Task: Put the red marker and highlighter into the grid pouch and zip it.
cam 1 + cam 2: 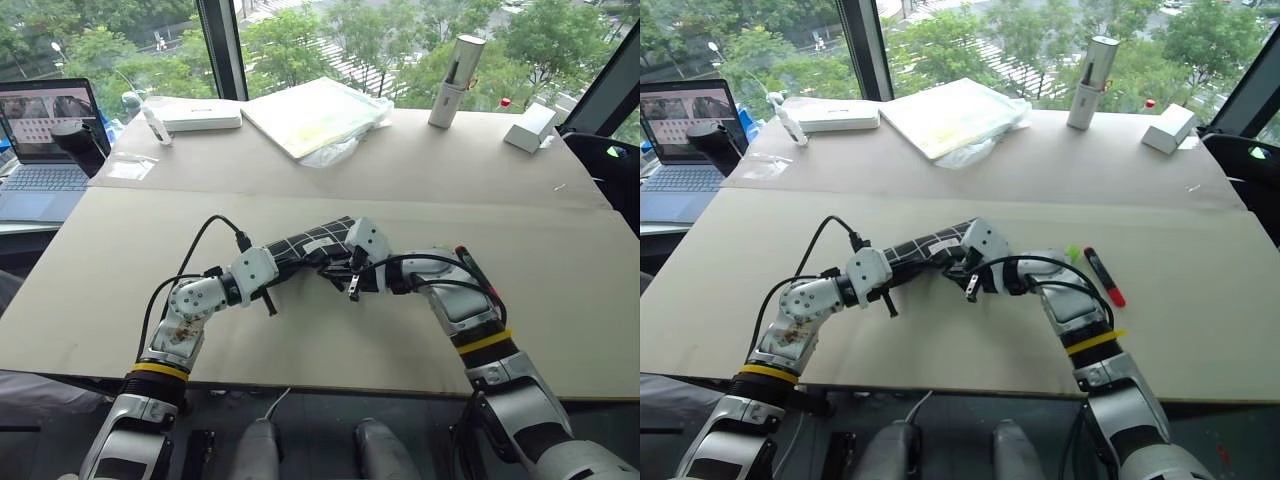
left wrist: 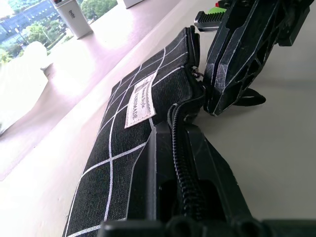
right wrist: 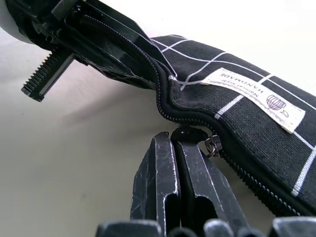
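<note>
Your left tool (image 2: pixel 180 148) pinches the grid pouch (image 1: pixel 925 245) along its zipper edge; your right tool (image 3: pixel 174 143), pressed together, grips its pull. The pouch's length runs from left tool toward right.

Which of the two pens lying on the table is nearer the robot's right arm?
The highlighter, the stubby light-green one, lies right beside the right forearm; the red marker, black with a red end, lies farther out.

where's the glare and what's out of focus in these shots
Left wrist view: the far table and white boxes by the window wash out in daylight and go soft, while the grid pouch label stays readable. Right wrist view: the table top blows out pale. Left eye view: even daylight, soft shadows under both arms.
</note>
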`<state>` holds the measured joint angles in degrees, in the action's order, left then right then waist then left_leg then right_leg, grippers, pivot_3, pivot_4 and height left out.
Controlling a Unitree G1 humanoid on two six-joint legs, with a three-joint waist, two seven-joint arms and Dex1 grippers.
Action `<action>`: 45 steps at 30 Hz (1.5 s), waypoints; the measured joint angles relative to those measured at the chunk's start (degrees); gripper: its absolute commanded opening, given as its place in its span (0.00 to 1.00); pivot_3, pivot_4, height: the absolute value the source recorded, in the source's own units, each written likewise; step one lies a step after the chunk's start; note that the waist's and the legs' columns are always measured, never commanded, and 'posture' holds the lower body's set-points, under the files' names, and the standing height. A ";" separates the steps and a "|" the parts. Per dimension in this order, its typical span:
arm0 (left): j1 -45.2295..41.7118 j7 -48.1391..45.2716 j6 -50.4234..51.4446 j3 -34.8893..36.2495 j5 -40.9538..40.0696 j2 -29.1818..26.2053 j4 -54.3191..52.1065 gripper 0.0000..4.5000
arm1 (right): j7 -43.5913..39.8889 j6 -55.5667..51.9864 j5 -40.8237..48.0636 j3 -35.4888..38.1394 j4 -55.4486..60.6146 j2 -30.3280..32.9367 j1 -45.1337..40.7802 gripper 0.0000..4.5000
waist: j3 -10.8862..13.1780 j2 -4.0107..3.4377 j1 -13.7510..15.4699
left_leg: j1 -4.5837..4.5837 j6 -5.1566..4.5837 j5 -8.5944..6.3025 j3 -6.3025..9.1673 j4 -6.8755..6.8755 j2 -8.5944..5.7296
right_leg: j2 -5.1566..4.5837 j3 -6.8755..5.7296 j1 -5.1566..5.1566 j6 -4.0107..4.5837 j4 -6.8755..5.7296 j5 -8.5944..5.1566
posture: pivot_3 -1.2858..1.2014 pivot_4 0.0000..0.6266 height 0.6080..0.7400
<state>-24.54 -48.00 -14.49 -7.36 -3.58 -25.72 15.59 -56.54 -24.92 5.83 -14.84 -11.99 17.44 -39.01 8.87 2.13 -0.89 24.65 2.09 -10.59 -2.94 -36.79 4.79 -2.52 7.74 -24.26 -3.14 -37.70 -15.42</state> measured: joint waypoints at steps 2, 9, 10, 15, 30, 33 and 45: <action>0.00 0.00 0.12 0.09 0.00 -0.02 0.00 0.00 | 0.17 -0.65 0.00 -0.19 0.17 -0.31 0.00 0.01 | 0.00 0.00 0.03 | 0.00 0.00 0.00 0.00 0.00 0.00 | 0.00 -0.01 0.00 0.00 0.00 0.00 | 0.52 0.24 1.00; 0.00 0.00 0.57 0.20 -0.02 -0.03 -0.01 0.00 | -1.48 -2.90 0.77 -0.39 2.47 -0.08 0.08 0.01 | 0.00 0.00 0.04 | 0.00 0.00 0.00 0.01 0.00 0.00 | 0.00 -0.01 0.00 0.00 0.00 0.00 | 0.52 0.24 1.00; 0.00 0.00 0.57 0.29 -0.05 -0.03 -0.01 0.00 | -2.31 -3.59 1.60 -0.43 3.81 0.19 0.29 0.01 | 0.00 0.00 0.05 | 0.01 0.00 0.00 0.02 0.00 0.00 | 0.00 -0.02 0.00 0.00 0.00 0.00 | 0.52 0.24 1.00; 0.00 0.02 0.59 0.74 -0.12 0.01 -0.01 0.00 | -1.79 -4.10 2.21 -0.10 4.63 -0.47 0.43 0.01 | 0.00 0.00 0.04 | 0.00 0.00 0.00 0.04 0.00 0.00 | 0.00 -0.05 0.01 0.01 0.00 0.00 | 0.52 0.24 1.00; -0.02 0.37 0.86 1.44 0.10 0.46 0.93 0.00 | 3.28 -0.72 -2.48 -2.84 0.02 -3.44 -1.00 0.01 | 0.00 0.00 0.04 | 0.04 0.01 0.00 0.08 0.00 0.00 | 0.00 -0.09 0.00 0.01 0.01 0.00 | 0.52 0.24 1.00; -0.15 0.66 0.86 1.58 0.10 0.76 0.94 0.00 | 4.19 -0.42 -2.71 -2.75 -0.62 -3.88 -1.61 0.21 | 0.00 0.00 0.04 | 0.04 0.01 0.00 0.10 0.00 0.00 | 0.00 -0.11 0.00 0.01 0.01 0.00 | 0.52 0.24 1.00; -0.24 0.61 0.78 0.40 -0.01 1.82 0.05 0.00 | -6.45 -6.26 7.80 0.93 10.18 6.21 1.95 0.99 | 0.00 0.00 0.52 | 0.10 0.01 0.00 0.20 -0.02 -0.01 | -0.03 -0.23 0.09 0.01 0.11 0.00 | 0.52 0.24 1.00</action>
<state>-24.78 -47.39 -13.71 -6.96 -3.59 -23.91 15.64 -62.98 -31.18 13.63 -13.91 -1.81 23.65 -37.06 8.87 2.13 -0.37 24.75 2.10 -10.58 -2.74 -36.81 4.78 -2.54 7.52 -24.17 -3.14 -37.58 -15.42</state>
